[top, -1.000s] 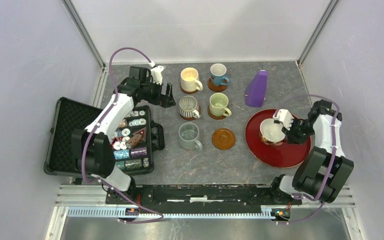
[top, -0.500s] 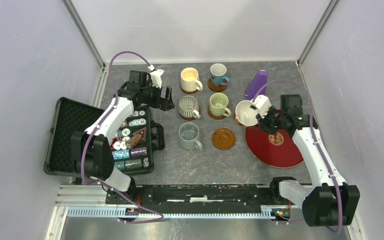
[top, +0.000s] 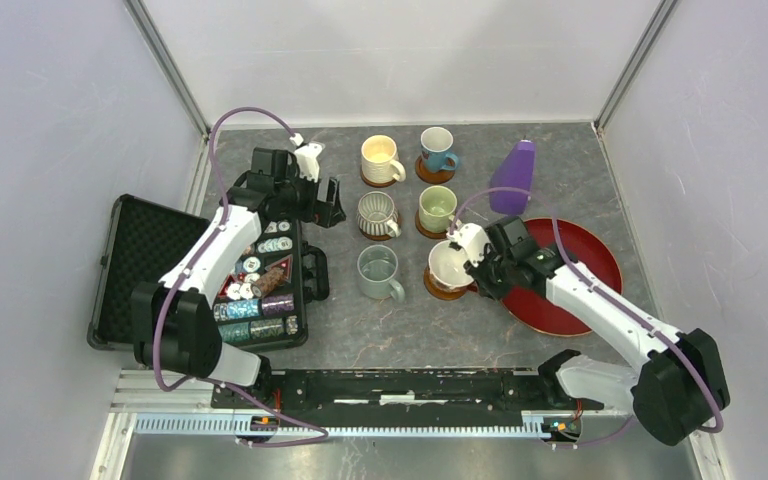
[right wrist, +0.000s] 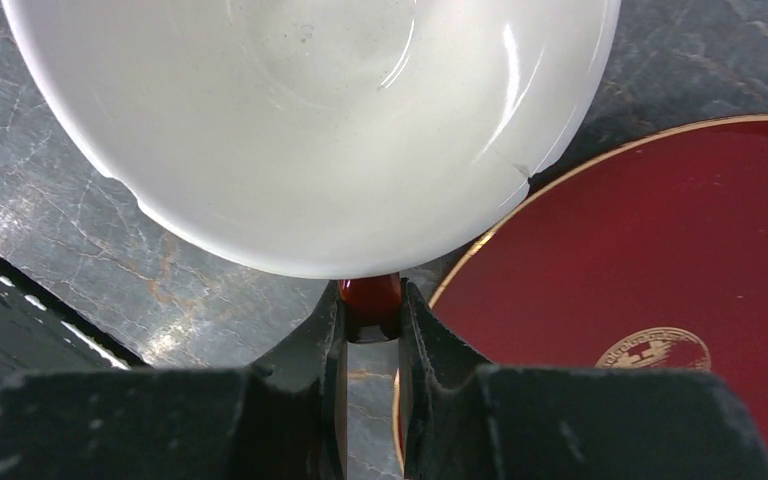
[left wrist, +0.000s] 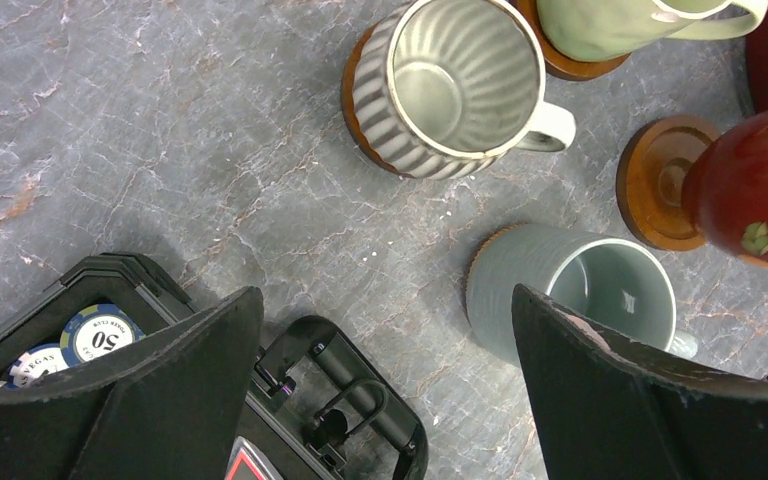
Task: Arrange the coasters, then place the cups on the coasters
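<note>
My right gripper (right wrist: 371,310) is shut on the red handle (right wrist: 370,298) of a cup that is white inside (top: 448,264) and red outside (left wrist: 755,185). The cup hangs tilted over the bare brown coaster (top: 444,289) at the front right of the group. Whether it touches the coaster I cannot tell. Four other cups each stand on a coaster: cream (top: 381,157), blue (top: 437,147), grey striped (top: 375,212) and pale green (top: 436,208); a grey-blue (top: 377,270) one stands right on the table. My left gripper (top: 328,203) is open and empty, left of the striped cup (left wrist: 457,85).
A large red round tray (top: 585,290) lies under my right arm. A purple cone (top: 513,177) stands behind it. An open black case (top: 140,260) of poker chips (top: 260,280) sits at the left, its handle (left wrist: 360,400) below my left gripper (left wrist: 385,300).
My right arm has carried the cup off the red tray and leftward to above the bare coaster. My left gripper has stayed about where it was, still open.
</note>
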You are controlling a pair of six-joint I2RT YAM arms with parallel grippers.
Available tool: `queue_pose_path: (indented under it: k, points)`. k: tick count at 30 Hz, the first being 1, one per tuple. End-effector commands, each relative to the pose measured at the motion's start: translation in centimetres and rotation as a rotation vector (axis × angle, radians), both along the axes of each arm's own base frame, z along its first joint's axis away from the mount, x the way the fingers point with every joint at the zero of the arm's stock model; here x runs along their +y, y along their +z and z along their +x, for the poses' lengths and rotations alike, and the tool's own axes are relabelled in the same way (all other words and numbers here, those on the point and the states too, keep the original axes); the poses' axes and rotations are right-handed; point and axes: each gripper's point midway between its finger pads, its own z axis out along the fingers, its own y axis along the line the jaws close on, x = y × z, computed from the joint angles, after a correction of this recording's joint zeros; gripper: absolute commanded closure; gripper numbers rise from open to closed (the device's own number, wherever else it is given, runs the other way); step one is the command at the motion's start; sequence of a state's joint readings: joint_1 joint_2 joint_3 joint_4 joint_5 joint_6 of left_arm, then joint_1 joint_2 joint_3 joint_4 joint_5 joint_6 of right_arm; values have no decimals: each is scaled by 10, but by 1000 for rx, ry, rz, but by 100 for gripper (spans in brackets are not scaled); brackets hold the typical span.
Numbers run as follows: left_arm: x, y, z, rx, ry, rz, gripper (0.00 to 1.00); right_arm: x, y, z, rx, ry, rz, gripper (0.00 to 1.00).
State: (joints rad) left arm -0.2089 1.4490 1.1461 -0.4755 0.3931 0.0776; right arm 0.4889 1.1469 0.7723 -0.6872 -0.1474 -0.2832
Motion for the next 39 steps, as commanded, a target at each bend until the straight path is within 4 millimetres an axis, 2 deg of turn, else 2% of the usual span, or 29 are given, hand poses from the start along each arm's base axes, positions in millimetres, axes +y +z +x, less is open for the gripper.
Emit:
queue_pose_path:
  k: [1,6,16,28,35,37,39]
  points:
    - [7,17,2,-83,4,25,0,15,17,24,-138,-130,65,100]
    - [10,14,-3,-78,14,28,0,26,15,30,-163,-180,82,100]
    - [13,11,-6,-75,21,42,0,33,6,21,-138,-149,76,100]
    - [13,11,-7,-70,23,40,0,25,-5,13,-117,-162,44,100]
    - [14,10,-9,-68,28,40,0,26,-5,11,-107,-156,47,83]
    - [14,9,-9,-69,27,42,0,27,-4,9,-104,-152,51,76]
    - [14,8,-10,-66,27,42,0,28,-3,8,-97,-141,58,73]
